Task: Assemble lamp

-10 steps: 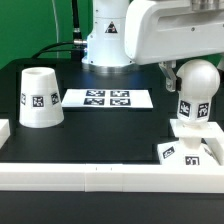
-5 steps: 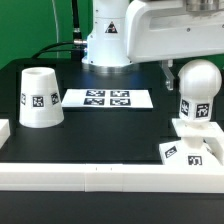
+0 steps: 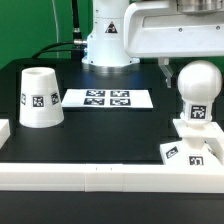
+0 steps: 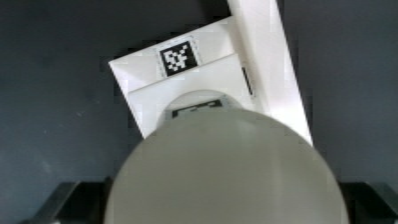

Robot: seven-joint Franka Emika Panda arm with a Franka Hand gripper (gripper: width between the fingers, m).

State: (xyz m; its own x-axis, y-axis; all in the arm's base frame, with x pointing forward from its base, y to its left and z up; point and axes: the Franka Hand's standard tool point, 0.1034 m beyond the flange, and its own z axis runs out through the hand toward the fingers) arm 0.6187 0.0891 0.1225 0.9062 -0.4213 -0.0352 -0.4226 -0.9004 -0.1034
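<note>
Parts number three: one bulb atop one base, one shade apart; claw grip unclear.

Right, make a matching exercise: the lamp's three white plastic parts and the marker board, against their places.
Things:
1 white tapered cup-like shade
2 round white bulb
3 flat square white base
4 thin flat white marker board

Places:
A under the bulb
B alone at the exterior view's left
C between the shade and the bulb
D upright on the base

Pairs: 1-B, 2-D, 3-A, 4-C.
</note>
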